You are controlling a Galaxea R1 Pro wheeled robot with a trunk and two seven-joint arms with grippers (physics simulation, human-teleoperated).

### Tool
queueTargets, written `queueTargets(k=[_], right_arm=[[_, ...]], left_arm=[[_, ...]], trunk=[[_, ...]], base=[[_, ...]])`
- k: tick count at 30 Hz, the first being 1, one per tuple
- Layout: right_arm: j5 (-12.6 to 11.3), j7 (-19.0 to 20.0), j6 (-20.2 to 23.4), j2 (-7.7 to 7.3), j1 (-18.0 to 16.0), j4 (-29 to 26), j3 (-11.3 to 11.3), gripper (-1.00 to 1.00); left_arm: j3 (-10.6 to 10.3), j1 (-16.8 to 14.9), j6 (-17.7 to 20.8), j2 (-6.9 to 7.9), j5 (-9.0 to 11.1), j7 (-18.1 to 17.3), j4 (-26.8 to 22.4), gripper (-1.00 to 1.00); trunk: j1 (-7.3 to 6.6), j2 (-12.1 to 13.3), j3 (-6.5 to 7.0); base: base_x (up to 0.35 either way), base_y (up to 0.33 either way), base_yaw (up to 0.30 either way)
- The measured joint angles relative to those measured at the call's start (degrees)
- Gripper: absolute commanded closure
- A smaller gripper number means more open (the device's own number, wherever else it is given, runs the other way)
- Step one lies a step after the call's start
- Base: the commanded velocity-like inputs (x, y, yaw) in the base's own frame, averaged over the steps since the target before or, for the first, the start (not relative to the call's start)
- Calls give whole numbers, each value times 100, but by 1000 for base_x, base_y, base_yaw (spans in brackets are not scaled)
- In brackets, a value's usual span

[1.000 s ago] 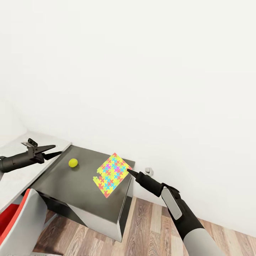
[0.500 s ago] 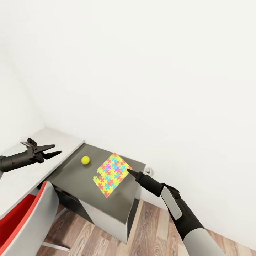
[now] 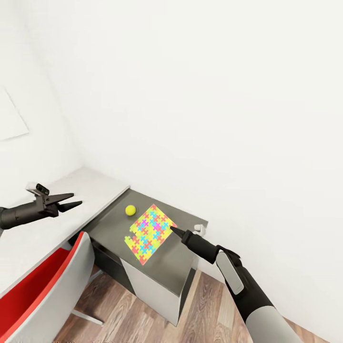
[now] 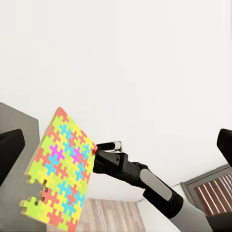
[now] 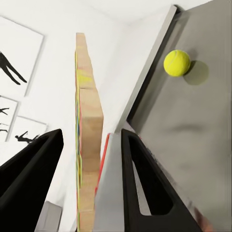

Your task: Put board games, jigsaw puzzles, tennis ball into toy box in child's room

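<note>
Over the last second the head view swung, so the desk slid rightward in frame while the arms kept their pose; the camera turned, not the things. The right gripper [image 3: 174,230] stayed pinched on one edge of the jigsaw puzzle [image 3: 150,233], holding it tilted above the dark grey wing [image 3: 176,271] of the table. The tennis ball [image 3: 130,210] lay on that wing, just beyond the puzzle. The left gripper [image 3: 71,200] hung spread and empty over the pale desktop [image 3: 71,209]. The turn probably meant carrying the puzzle toward the toy box.
</note>
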Motion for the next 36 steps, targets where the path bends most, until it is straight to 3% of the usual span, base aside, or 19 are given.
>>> queueTargets(k=[17,29,36], right_arm=[[-9,0,4,-11,-2,0,-10,100],[-55,3,19,-72,-2,-24,-32,100],[-15,-15,116,-110,112,-753,-16,100]], left_arm=[[0,7,0,-3,1,0,-63,-100],[-7,7,-8,-10,0,0,-69,-100],[-3,7,-9,-3,0,0,-67,-100]], trunk=[[0,0,102],[0,0,209],[-1,0,274]], base=[[-19,0,192],[0,0,43],[0,0,0]])
